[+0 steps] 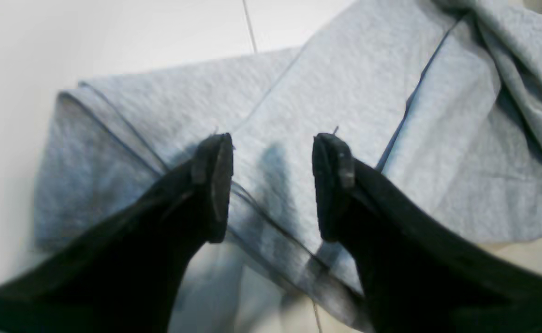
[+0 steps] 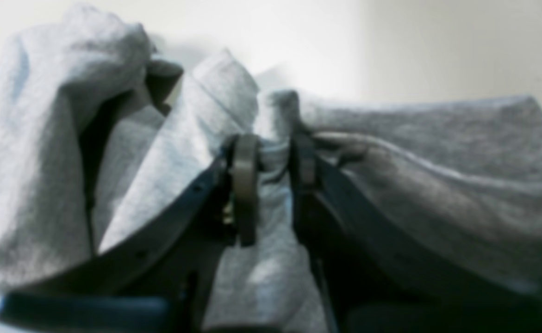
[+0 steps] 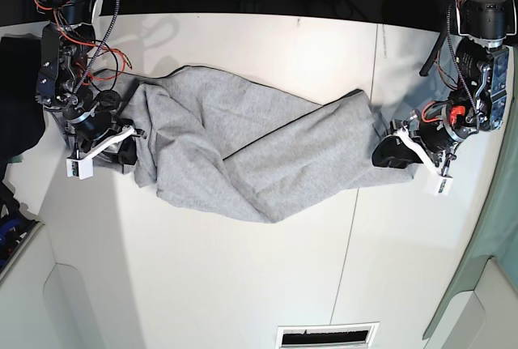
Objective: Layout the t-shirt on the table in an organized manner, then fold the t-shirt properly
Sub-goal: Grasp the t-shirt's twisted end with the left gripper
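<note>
I have the wide matte white counter [image 3: 243,284] under the rig, crossed by thin dark seams. Across its far half lies the large light heather-grey cotton t-shirt [image 3: 235,155], stretched between the two arms but twisted and bunched, not yet flat. It looks to me like thin, soft, limp cloth: light to lift, prone to sag and fold over itself, and likely to drag on the counter rather than slide cleanly. I would take it at a hem or seam edge, where the doubled fabric gives more to pinch. My right end effector [image 2: 273,152] is pinching a gathered ridge of the shirt between its pads. My left end effector [image 1: 273,185] hangs spread over a flat, dark-trimmed panel of the shirt, holding nothing.
</note>
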Tool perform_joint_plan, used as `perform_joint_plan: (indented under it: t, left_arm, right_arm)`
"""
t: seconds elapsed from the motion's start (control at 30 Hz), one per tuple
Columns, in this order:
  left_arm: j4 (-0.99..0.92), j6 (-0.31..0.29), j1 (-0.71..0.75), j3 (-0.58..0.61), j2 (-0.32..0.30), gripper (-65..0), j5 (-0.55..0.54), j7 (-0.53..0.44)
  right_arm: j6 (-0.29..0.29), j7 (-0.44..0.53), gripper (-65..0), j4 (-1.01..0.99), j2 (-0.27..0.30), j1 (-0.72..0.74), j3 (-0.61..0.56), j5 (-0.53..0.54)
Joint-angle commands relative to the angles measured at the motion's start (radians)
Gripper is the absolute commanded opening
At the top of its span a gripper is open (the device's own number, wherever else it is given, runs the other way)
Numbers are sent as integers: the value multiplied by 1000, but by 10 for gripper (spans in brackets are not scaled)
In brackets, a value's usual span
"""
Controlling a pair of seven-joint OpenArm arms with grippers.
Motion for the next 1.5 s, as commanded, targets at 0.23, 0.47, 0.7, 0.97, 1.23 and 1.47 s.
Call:
perform_joint_plan:
  t: [0.23,0.47,0.7,0.97,1.23,1.47]
  left_arm:
    - [12,-7,-23,-4,36,-344,8,-18]
    - [11,-7,-28,37,52,-345,85,-24]
    - [11,-7,-29,132,52,-419,189,-94]
    - [11,-7,-33,140,52,-650,206,-106]
    - [45,-7,-33,133,51,-650,167,-105]
    - [179,-8,-33,50,49,-650,87,1]
  right_arm:
    - [3,-10,-544,13,6,8,0,-3]
    - [3,-10,-544,13,5,10,0,-3]
    - [3,-10,-544,13,5,10,0,-3]
    - [3,-10,-544,13,5,10,0,-3]
    - [3,-10,-547,13,5,10,0,-3]
    - [31,-10,-650,13,7,10,0,-3]
